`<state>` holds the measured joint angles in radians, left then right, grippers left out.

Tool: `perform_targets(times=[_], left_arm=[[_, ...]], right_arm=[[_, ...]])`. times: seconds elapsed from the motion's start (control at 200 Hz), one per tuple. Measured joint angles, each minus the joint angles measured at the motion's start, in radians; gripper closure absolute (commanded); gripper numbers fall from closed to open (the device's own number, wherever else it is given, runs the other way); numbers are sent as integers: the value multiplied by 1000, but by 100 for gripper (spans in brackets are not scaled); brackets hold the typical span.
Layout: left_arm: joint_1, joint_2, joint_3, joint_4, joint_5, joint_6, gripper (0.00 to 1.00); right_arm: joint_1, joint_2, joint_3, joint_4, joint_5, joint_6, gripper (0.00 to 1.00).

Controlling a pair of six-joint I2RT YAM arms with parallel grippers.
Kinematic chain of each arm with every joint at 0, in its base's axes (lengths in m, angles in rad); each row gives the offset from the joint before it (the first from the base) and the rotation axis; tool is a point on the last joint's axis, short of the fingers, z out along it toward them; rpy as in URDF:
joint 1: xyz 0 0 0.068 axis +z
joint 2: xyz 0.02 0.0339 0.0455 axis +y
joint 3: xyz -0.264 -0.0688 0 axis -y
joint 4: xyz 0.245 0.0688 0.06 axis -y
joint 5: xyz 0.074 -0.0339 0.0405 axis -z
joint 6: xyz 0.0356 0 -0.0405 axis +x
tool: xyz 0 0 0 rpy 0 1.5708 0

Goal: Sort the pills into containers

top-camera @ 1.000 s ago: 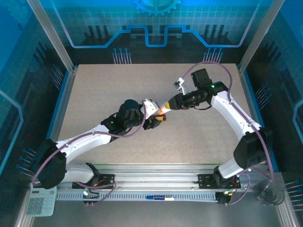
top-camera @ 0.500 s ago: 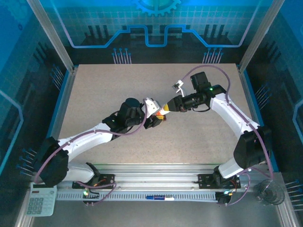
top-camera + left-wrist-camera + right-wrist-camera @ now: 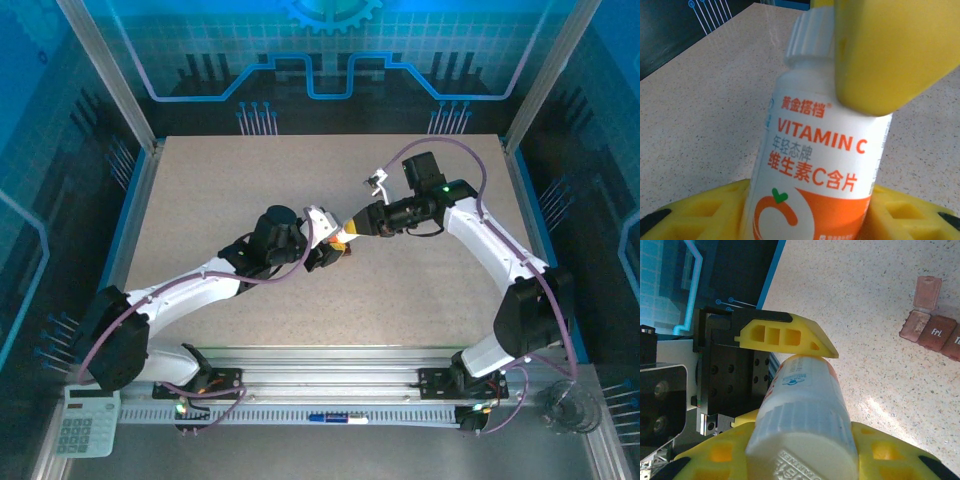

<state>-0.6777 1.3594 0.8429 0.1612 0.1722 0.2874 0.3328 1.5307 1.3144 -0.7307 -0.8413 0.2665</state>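
Opening step: right gripper (image 3: 805,450) jaws clamp the white orange-labelled plastic bottle (image 3: 820,150); left gripper (image 3: 805,220) jaws flank it, grip unclear; next, the left closes on it and the right lets go.

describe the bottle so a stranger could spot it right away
Go to the middle of the speckled table. Between yellow fingers is a white bottle with a ribbed cap. Unlike the brown pill box nearby, it carries an orange VITAMIN C label.

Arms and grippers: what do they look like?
Both the left arm and right arm are white links with black joint housings, each trailing a purple cable. A green light glows near the right wrist. The fingers are yellow plastic with hollow cells, on black mounts.
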Motion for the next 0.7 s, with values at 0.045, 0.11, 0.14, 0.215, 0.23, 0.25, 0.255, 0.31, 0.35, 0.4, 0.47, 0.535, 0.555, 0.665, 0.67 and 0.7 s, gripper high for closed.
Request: perform_targets(times=[0.045,0.11,0.14,0.215,0.23,0.25,0.255,0.31,0.35,0.4,0.47,0.535,0.555,0.665,0.67,0.7], left_arm=[[1,0,0,-2,2,0,52],[1,0,0,-5,2,0,52],[1,0,0,-7,2,0,51],[1,0,0,-11,2,0,48],[1,0,0,-11,2,0,48],[1,0,0,-13,2,0,48],[2,0,0,-13,2,0,47],[2,0,2,-16,2,-1,46],[2,0,4,-17,2,-1,45],[2,1,6,-17,2,-1,43],[2,2,10,-17,2,-3,42],[2,2,10,-17,2,-5,43],[2,2,10,-17,2,-5,44],[2,2,10,-18,2,-8,51],[2,2,10,-18,2,-8,51],[2,2,10,-21,3,-5,53]], right_arm=[[0,0,0,0,0,3,72],[1,0,-5,5,1,6,72],[2,-1,-7,7,0,6,72],[5,-1,-8,8,2,7,72],[5,-1,-8,8,3,7,72],[6,-1,-8,8,4,7,72],[6,-1,-8,8,4,7,72],[7,-1,-8,10,5,7,72],[8,-1,-8,11,3,7,72],[12,-1,-8,14,2,7,72],[22,-1,-8,19,-2,7,72],[27,-1,-8,25,-5,7,72],[27,-1,-8,25,-5,7,72],[27,-1,-8,29,-5,7,72],[27,-1,-8,29,-5,7,72],[27,-2,-8,29,-5,7,72]])
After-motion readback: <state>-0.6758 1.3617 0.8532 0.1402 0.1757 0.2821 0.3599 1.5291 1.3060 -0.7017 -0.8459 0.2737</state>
